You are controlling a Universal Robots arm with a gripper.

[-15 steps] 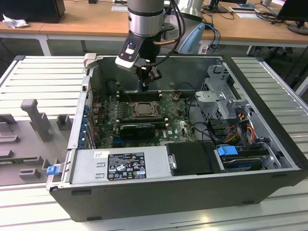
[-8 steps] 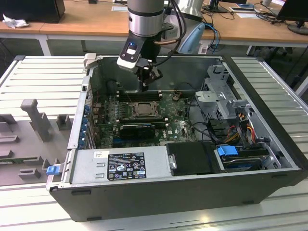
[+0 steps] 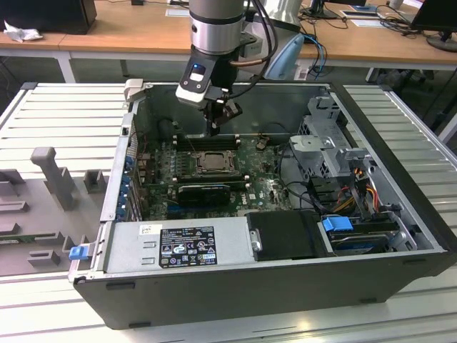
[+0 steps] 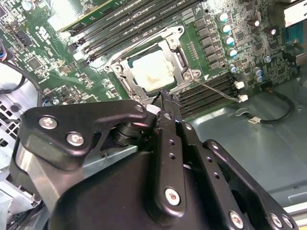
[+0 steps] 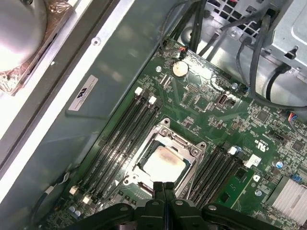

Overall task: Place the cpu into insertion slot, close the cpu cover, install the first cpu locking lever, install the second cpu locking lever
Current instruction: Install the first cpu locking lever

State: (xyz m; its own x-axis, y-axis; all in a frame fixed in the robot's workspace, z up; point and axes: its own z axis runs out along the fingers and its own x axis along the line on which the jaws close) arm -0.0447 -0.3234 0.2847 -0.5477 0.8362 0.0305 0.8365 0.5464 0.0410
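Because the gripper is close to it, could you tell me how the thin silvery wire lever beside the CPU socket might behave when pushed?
The thin silvery wire lever looks slender and long, so it probably springs and flexes rather than staying rigid. Its smooth bare metal may let the shut gripper slip off sideways.

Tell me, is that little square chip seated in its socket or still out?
In. In the first wrist view the cpu lies flat on the board, with the silvery cpu cover down around it.
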